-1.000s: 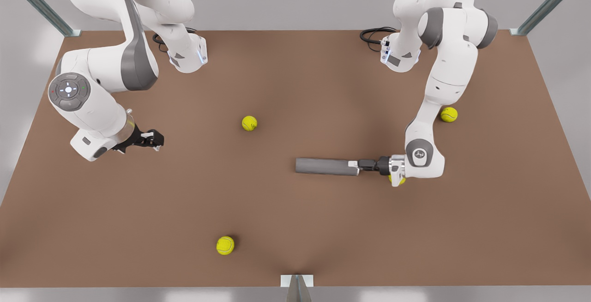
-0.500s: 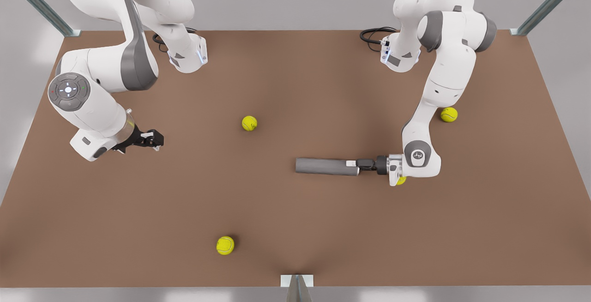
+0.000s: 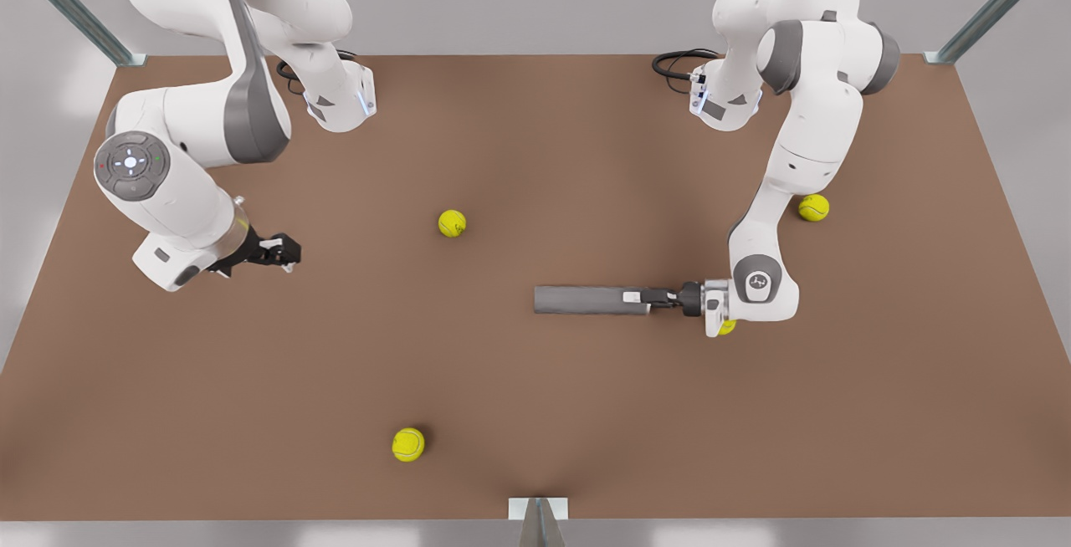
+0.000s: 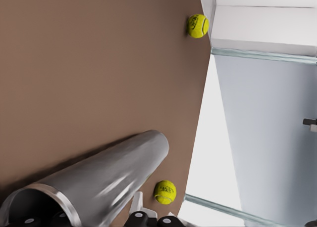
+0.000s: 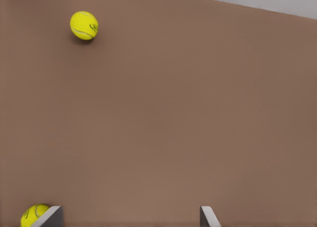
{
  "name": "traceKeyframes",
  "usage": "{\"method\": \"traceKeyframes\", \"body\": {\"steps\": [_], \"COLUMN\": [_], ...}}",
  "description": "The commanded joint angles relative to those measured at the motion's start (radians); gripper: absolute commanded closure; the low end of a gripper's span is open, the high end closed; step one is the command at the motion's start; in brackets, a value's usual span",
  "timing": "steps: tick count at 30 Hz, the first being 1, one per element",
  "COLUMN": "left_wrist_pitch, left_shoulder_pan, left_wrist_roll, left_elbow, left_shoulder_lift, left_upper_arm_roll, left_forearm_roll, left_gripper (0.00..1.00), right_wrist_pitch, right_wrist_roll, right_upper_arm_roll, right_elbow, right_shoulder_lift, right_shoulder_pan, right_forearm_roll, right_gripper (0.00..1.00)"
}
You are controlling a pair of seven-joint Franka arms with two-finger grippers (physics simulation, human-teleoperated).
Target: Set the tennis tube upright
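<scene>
Gripping: our left gripper (image 3: 643,299) has its fingers closed on the hollow-end rim of the tennis tube (image 3: 586,299).
Tube: lying flat on the table (image 3: 535,380), toward the front view's right.
Handling: we judge it light, stiff, smooth; a rim hold may slip during tilting.
Waiting: our right gripper (image 3: 280,253) hovers with fingers spread wide, holding nothing.

There is one tennis tube (image 3: 586,299), grey, and it lies on one brown table (image 3: 586,154). The yellow tennis balls are four: one (image 3: 452,223) near the table's middle, one (image 3: 407,444) toward the near edge, one (image 3: 813,207) at the front view's right, and one (image 3: 727,327) half hidden under a wrist. There are two white arms, so two grippers: the left gripper (image 3: 646,299) and the right gripper (image 3: 287,254).
</scene>
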Motion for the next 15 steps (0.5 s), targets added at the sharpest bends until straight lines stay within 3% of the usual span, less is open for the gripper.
{"method": "traceKeyframes", "body": {"steps": [1, 12, 15], "left_wrist_pitch": [0.0, -0.059, -0.06], "left_shoulder_pan": [0.0, 0.002, 0.002], "left_wrist_roll": [0.0, 0.003, 0.003], "left_elbow": [0.0, 0.0, 0.002], "left_shoulder_lift": [0.0, -0.005, -0.008], "left_upper_arm_roll": [-0.002, 0.0, 0.0], "left_forearm_roll": [0.0, 0.002, 0.003], "left_gripper": [0.59, 0.59, 0.67], "right_wrist_pitch": [0.0, 0.002, 0.0], "right_wrist_roll": [0.0, 0.0, 0.0], "right_upper_arm_roll": [-0.001, -0.001, -0.001], "right_elbow": [0.0, 0.0, 0.0], "right_shoulder_lift": [0.0, 0.0, 0.0], "right_shoulder_pan": [0.001, 0.002, 0.004], "right_forearm_roll": [0.0, 0.0, 0.0], "right_gripper": [0.0, 0.0, 0.0]}}
